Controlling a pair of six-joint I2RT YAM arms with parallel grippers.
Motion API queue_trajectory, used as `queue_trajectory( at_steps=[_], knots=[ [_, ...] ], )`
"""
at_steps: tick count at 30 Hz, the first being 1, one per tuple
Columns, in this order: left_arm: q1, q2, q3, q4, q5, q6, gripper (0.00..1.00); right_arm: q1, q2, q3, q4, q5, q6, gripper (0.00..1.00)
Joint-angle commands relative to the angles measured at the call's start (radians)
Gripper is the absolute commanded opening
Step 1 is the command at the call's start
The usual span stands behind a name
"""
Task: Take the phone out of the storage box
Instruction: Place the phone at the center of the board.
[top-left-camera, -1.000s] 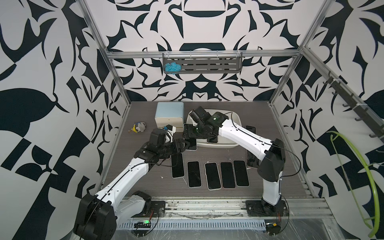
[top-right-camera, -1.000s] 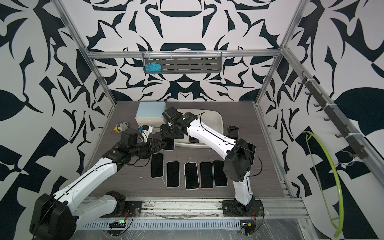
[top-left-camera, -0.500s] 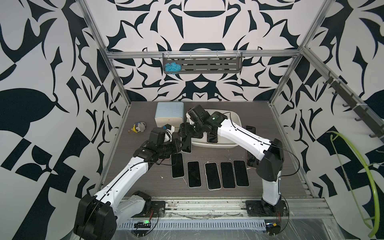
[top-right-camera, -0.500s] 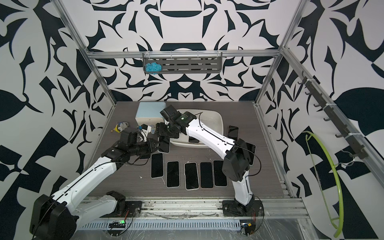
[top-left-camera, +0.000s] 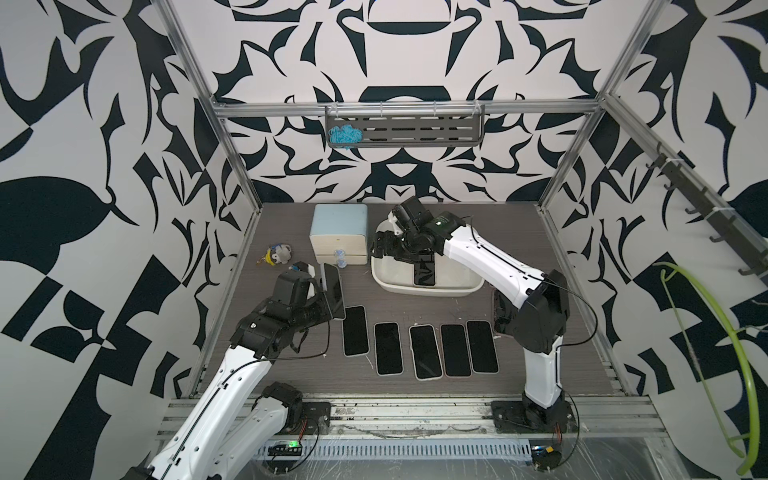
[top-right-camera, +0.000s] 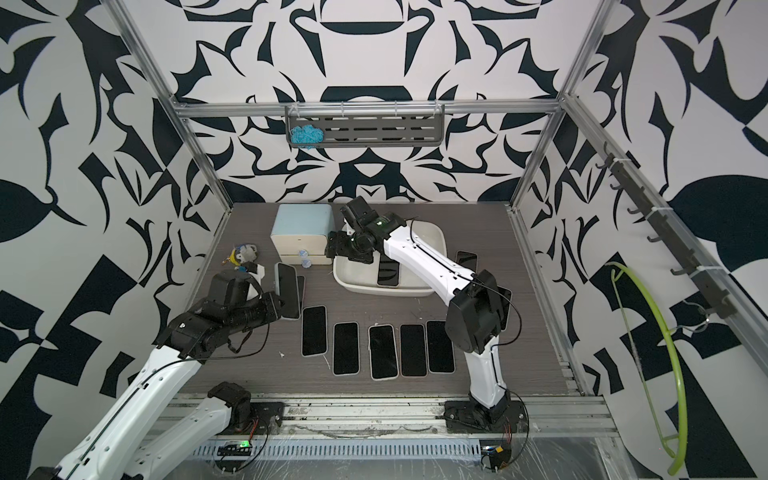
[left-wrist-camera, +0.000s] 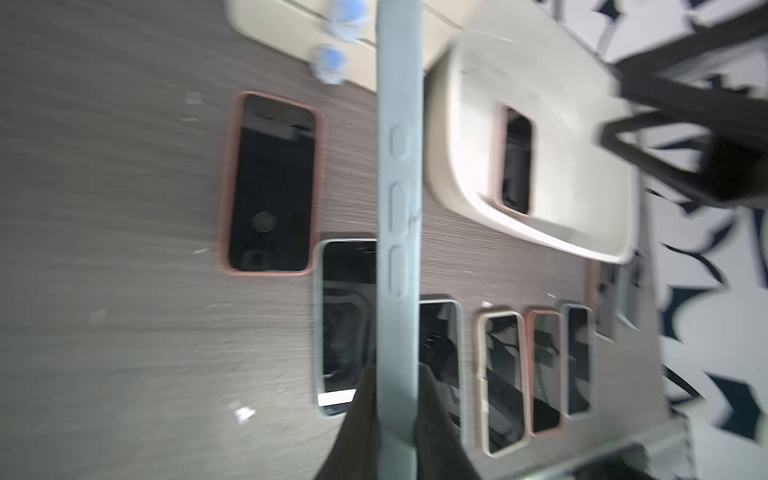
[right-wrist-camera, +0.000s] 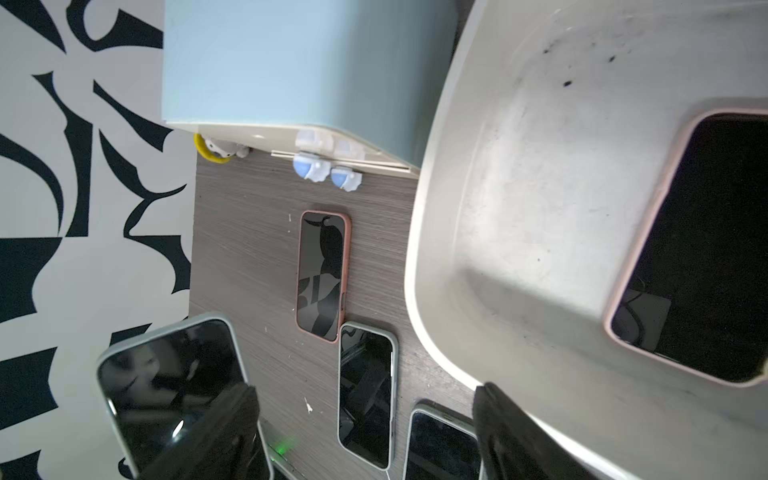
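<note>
While the left gripper (left-wrist-camera: 397, 399) clamps a phone (left-wrist-camera: 399, 166) on edge, the right gripper (right-wrist-camera: 365, 415) stands open and empty at the storage box (right-wrist-camera: 478, 208) rim.

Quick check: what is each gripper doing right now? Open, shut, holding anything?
Left gripper: closed on the pale grey-cased phone, held on edge.
Right gripper: open, jaws empty, by the cream plastic storage box.
</note>
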Motion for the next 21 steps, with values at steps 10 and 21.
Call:
queue_trajectory(
  at_steps=[10, 21],
  knots=[
    [0.308, 0.260, 0.095, -0.092, 0.054, 0.213, 0.00, 0.009, -0.095, -0.134, 0.090, -0.050, 0.004, 0.87],
    [0.370, 0.515, 0.181, -0.041, 0.080, 0.430, 0.00, -0.048, -0.155, -0.185, -0.028, 0.058, -0.056, 0.88]
  ],
)
